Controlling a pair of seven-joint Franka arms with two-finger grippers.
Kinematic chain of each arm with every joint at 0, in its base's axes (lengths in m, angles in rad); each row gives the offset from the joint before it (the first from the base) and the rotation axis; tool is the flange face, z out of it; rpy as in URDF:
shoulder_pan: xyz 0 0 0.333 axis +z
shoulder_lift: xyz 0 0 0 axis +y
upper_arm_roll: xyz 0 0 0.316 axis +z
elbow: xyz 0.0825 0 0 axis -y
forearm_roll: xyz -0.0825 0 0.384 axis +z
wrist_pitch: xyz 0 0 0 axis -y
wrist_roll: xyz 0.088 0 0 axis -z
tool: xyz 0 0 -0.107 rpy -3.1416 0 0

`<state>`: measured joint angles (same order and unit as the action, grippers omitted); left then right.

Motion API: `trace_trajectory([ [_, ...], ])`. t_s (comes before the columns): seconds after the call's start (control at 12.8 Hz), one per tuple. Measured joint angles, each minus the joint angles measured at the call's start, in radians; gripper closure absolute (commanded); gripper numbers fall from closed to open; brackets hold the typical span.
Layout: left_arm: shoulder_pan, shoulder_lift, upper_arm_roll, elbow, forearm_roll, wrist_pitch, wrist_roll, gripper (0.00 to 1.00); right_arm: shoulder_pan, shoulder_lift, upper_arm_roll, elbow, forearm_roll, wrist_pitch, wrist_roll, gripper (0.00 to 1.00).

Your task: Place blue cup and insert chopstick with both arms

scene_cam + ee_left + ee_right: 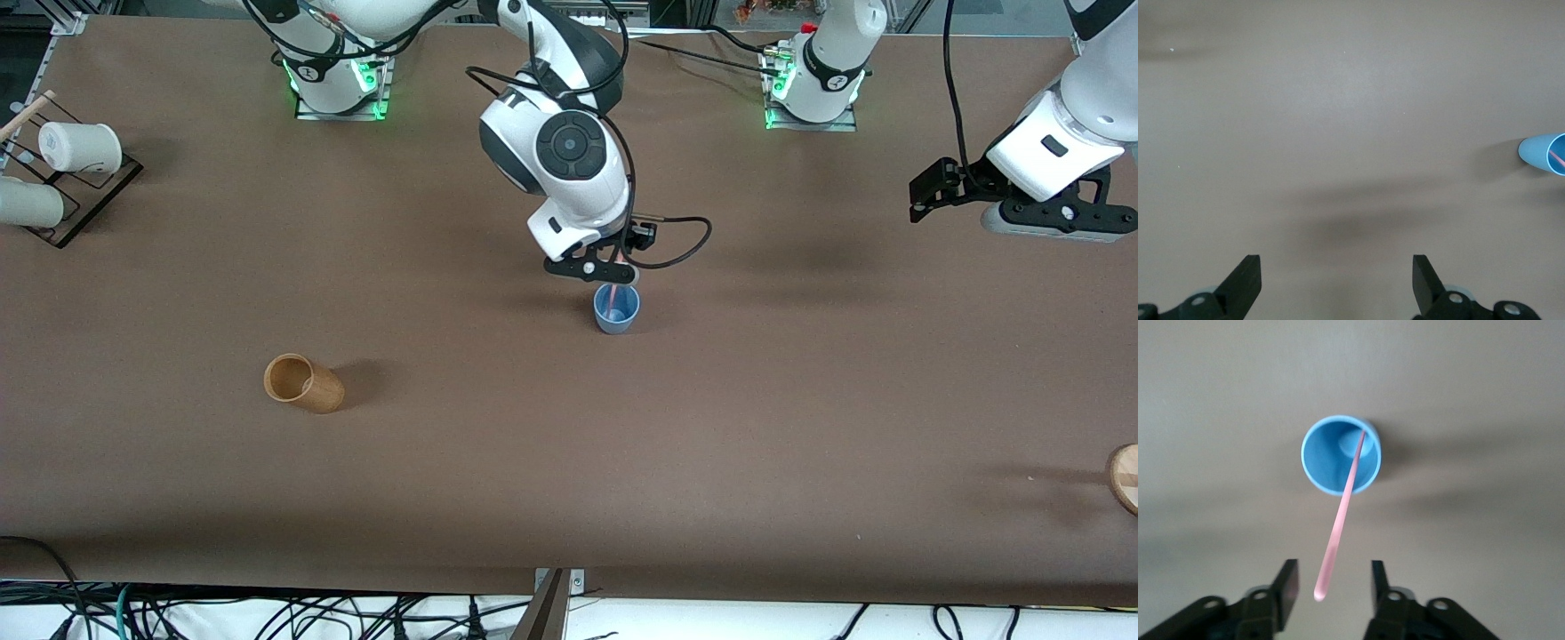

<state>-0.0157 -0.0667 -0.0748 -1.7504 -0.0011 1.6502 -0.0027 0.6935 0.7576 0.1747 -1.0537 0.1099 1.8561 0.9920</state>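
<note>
The blue cup [616, 310] stands upright at mid-table; it also shows in the right wrist view [1341, 455] and at the edge of the left wrist view [1545, 154]. The pale-pink chopstick [1340, 511] stands in the cup, its lower end on the cup's bottom, its upper end leaning between my right gripper's fingers without touching them. In the front view only a short piece of the chopstick [613, 296] shows. My right gripper [1333, 587] [594, 269] is open just above the cup. My left gripper [1337, 280] is open and empty, over the table's left-arm end [929, 191].
A tan-brown cup [302, 383] stands upright nearer the front camera, toward the right arm's end. A black rack [84, 191] with white cups [80, 147] stands at that end. A wooden round thing [1125, 476] shows at the left-arm end's edge.
</note>
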Motion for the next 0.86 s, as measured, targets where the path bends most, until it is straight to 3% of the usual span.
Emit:
trace_trajectory([
  [0.24, 0.000, 0.000, 0.001, 0.000, 0.000, 0.000, 0.000, 0.00, -0.097, -0.076, -0.013, -0.011, -0.012, -0.057, -0.111, 0.00],
  [0.39, 0.001, 0.001, 0.001, 0.000, 0.000, 0.000, 0.000, 0.00, -0.221, -0.169, -0.017, -0.068, -0.013, -0.139, -0.302, 0.00],
  [0.71, 0.000, 0.002, 0.000, -0.001, 0.000, 0.000, 0.000, 0.00, -0.450, -0.389, -0.021, -0.245, -0.030, -0.260, -0.723, 0.00],
  [0.86, 0.000, 0.002, 0.000, -0.001, 0.000, 0.000, 0.000, 0.00, -0.514, -0.514, -0.045, -0.365, -0.077, -0.271, -0.900, 0.00],
])
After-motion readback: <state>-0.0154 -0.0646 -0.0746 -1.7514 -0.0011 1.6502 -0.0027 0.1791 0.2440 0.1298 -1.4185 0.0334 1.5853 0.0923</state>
